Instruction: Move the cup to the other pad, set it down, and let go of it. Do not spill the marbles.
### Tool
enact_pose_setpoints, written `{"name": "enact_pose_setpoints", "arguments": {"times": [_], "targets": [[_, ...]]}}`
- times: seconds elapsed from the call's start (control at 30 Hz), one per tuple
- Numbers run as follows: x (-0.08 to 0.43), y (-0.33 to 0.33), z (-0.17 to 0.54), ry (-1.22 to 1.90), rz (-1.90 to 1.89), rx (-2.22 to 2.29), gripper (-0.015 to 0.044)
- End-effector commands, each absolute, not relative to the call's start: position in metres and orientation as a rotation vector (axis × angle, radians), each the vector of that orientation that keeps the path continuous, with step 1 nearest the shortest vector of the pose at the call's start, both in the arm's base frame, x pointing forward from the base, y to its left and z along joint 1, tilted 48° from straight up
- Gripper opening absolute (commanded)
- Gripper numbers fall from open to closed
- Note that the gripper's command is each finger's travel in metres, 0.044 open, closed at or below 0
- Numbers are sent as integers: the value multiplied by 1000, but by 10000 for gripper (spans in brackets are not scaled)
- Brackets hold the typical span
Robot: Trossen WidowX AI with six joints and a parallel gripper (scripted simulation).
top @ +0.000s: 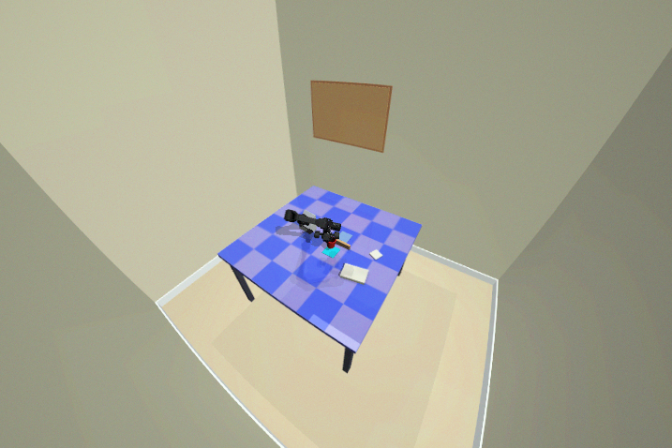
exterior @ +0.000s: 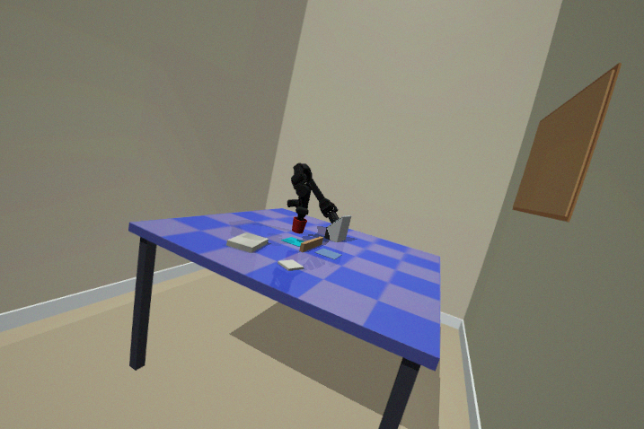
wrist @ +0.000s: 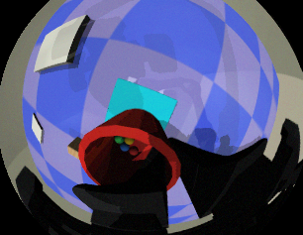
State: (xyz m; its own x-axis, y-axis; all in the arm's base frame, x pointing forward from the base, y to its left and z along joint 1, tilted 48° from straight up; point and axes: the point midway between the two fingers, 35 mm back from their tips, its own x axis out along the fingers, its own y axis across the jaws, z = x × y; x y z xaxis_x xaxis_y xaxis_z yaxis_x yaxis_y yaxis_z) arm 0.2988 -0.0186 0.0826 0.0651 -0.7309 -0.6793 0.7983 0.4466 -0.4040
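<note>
The red cup (top: pixel 331 243) (exterior: pixel 298 224) (wrist: pixel 106 131) is held in the air, nearly upright, with its mouth up. Several small coloured marbles (wrist: pixel 124 147) lie inside it. My gripper (top: pixel 330 237) (exterior: pixel 300 217) (wrist: pixel 163 142) is shut on the cup at its wall; the exact contact is partly hidden by the dark fingers. The cyan pad (top: pixel 329 253) (exterior: pixel 291 240) (wrist: pixel 139 97) lies below the cup, which covers part of it in the wrist view. The pale blue pad (top: pixel 346 237) (exterior: pixel 328 253) lies on the other side of the wooden bar.
The low wooden bar (top: pixel 342 244) (exterior: pixel 311 244) (wrist: pixel 74 149) stands between the pads. A whitish box (top: pixel 353 273) (exterior: pixel 247 243) (wrist: pixel 58 47) and a small white tile (top: pixel 376 254) (exterior: pixel 290 264) (wrist: pixel 37 129) lie on the table. A grey block (exterior: pixel 339 229) stands by the arm's base.
</note>
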Motion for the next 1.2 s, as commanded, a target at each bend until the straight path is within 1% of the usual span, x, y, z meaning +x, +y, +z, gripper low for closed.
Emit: {"name": "enact_pose_setpoints", "arguments": {"times": [0.0,1.17], "targets": [[299,-24,79,966,-1155,78,0],[301,-55,52,963,-1158,84,0]]}}
